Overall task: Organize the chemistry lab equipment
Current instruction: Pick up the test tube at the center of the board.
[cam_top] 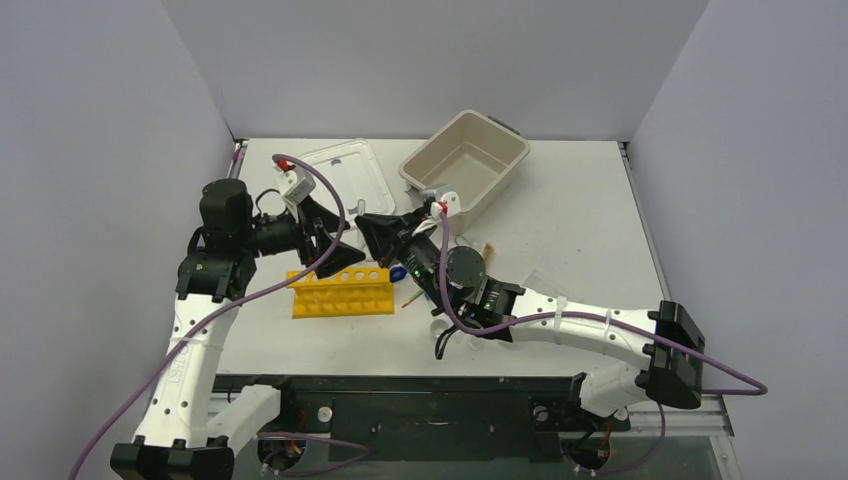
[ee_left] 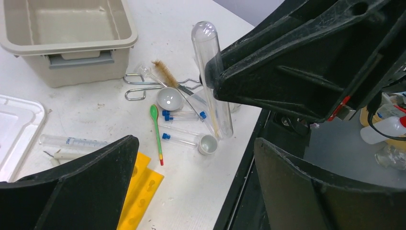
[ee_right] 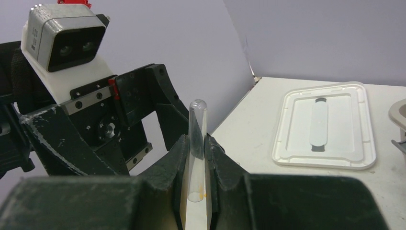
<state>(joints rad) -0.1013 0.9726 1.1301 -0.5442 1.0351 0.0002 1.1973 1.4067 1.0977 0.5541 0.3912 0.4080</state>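
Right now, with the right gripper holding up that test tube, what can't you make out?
- Top external: test tube small but visible at the right gripper's fingertips.
- Left wrist: yellow tube rack mostly behind the left gripper's finger; graduated tube's markings too small to read.
- Right wrist: beige tub cut off at the right edge.

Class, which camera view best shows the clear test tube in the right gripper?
The left wrist view: the test tube shows nearly full length, rounded end up. The right wrist view shows its rounded end above the right gripper's fingers, the rest hemmed in. From the top external view it is small but can be made out.
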